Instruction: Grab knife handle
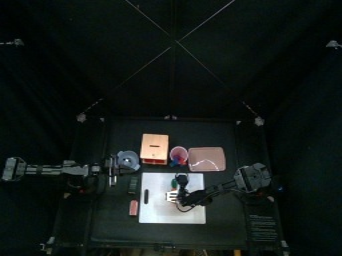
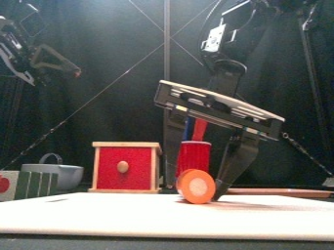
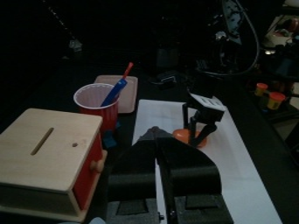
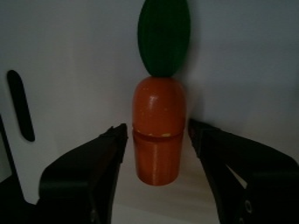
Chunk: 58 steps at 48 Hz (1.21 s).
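As jaws gape, toy carrot (image 4: 160, 131) between

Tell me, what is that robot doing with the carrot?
The right gripper is down on the white mat with its jaws open on either side of a toy carrot, not squeezing it yet. The mat's black handle slot lies beside it. The left gripper waits, raised near the wooden box and red cup.

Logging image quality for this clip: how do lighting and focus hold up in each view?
Top view: dark, table small, only the white mat bright. Front view: toy carrot near and soft, curtains black. Left wrist view: dim, own jaws blurred. Right wrist view: evenly lit, carrot clear, jaw edges soft.
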Tool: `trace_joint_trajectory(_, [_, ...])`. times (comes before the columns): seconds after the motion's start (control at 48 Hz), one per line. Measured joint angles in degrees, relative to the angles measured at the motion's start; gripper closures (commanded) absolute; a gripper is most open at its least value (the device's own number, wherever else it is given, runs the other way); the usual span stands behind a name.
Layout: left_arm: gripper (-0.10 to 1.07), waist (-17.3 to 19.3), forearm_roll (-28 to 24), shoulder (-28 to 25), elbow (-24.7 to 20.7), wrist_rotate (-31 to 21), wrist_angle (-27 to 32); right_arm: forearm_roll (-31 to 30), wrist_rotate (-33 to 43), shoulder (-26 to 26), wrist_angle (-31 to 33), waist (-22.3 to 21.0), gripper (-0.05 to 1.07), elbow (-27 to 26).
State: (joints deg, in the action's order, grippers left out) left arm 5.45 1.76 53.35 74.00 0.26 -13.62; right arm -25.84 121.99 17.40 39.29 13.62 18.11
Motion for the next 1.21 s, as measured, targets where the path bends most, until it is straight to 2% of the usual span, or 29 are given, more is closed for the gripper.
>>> trace_joint_trajectory(0.458, [0.69,0.4,-0.1,-0.1,0.0,0.0,0.1,-1.6,-0.1,-2.0,2.0,0.1,0.06,0.1])
trace_joint_trajectory(0.667, [0.69,0.4,0.0,-0.1,0.1,0.0,0.0,-5.1,-0.2,-6.3,2.1,0.2,0.06,0.2])
trace_joint_trajectory(0.938, [0.69,0.4,-0.1,-0.1,0.0,0.0,0.0,-10.3,-0.4,-14.8,2.2,0.5,0.06,2.3])
trace_joint_trajectory(1.104, [0.69,0.6,-0.1,0.0,0.0,0.0,0.1,-12.2,-5.0,-17.8,1.7,0.4,0.06,3.0])
trace_joint_trajectory(1.208, [0.69,1.0,-0.1,0.0,0.0,0.0,0.1,-11.5,-12.0,-18.8,1.6,0.1,0.06,2.5])
